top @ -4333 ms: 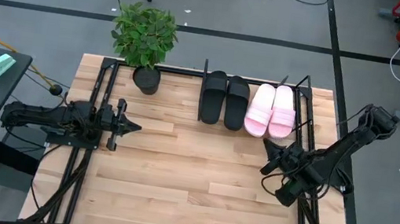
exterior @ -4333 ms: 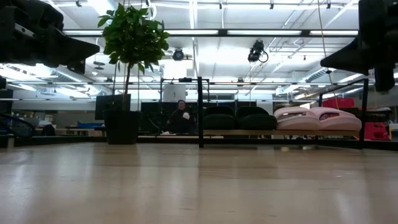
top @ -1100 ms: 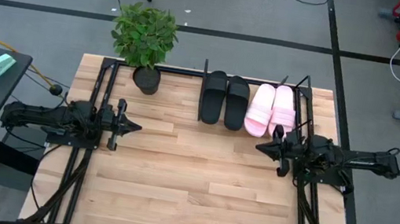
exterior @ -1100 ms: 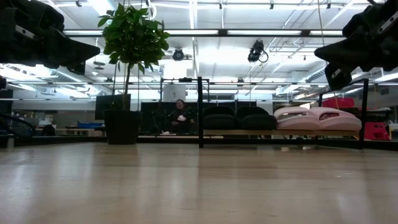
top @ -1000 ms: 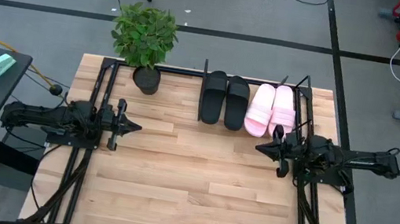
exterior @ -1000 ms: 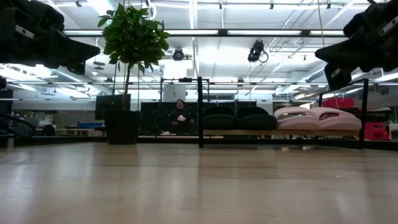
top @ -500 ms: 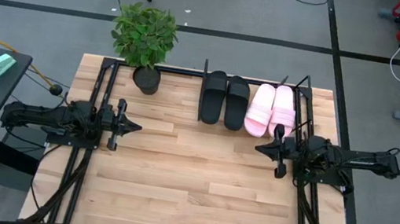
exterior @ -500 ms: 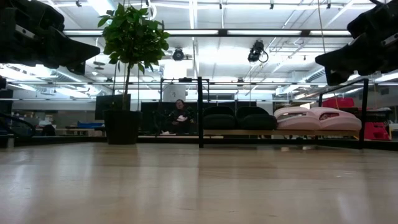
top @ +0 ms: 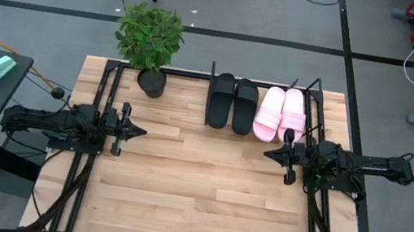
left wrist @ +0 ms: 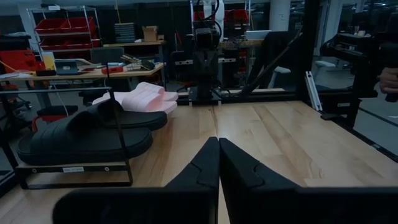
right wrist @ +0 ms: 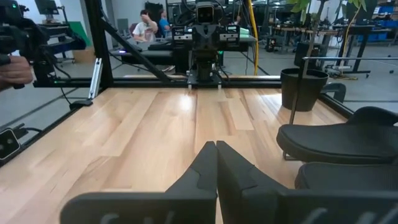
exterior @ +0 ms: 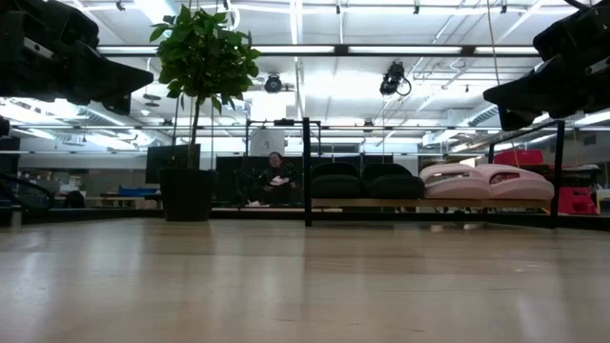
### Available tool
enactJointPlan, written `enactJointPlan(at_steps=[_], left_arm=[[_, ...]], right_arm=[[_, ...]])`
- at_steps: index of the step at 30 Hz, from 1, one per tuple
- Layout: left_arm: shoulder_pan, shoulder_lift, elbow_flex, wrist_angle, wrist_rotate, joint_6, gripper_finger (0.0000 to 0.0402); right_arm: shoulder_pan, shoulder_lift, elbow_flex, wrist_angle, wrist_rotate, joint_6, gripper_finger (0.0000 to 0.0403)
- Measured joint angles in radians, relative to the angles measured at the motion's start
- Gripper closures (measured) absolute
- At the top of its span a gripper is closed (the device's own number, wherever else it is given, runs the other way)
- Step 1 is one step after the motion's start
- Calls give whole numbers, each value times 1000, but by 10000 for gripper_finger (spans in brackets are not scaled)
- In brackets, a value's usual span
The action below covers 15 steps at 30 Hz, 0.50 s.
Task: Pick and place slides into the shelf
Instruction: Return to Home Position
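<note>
Two black slides (top: 233,103) and two pale pink slides (top: 281,115) lie side by side, soles down, in the low black rod shelf (top: 211,75) at the table's far edge. The low view shows the black pair (exterior: 367,181) and the pink pair (exterior: 486,181) between the shelf's posts (exterior: 307,171). My left gripper (top: 141,132) is shut at the table's left side and points level toward the middle, its fingers together in the left wrist view (left wrist: 218,140). My right gripper (top: 267,152) is shut at the right side, near the pink slides, and points level toward the left (right wrist: 216,143).
A potted plant (top: 149,37) stands at the far edge, left of the shelf. Bare wooden tabletop (top: 196,188) lies between the two arms. Black arm rails run along both table sides. A person (exterior: 276,176) sits in the room beyond the table.
My right gripper has swung round to point toward the left and shifted slightly, staying shut. The slides have kept still in the shelf.
</note>
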Motion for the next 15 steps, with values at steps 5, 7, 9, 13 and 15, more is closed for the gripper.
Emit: enactJointPlan(at_steps=[5, 7, 9, 13, 15], left_arm=[[0, 0, 0, 3, 33, 4, 396], [0, 0, 0, 5, 35, 2, 390], [0, 0, 0, 10, 35, -6, 386], [0, 0, 0, 13, 35, -20, 395], [0, 0, 0, 13, 31, -24, 397]], right_arm=[[0, 0, 0, 0, 0, -1, 403], [0, 0, 0, -1, 0, -8, 403], [0, 0, 0, -1, 0, -17, 403], [0, 0, 0, -1, 0, -26, 403], [0, 0, 0, -1, 0, -26, 403]])
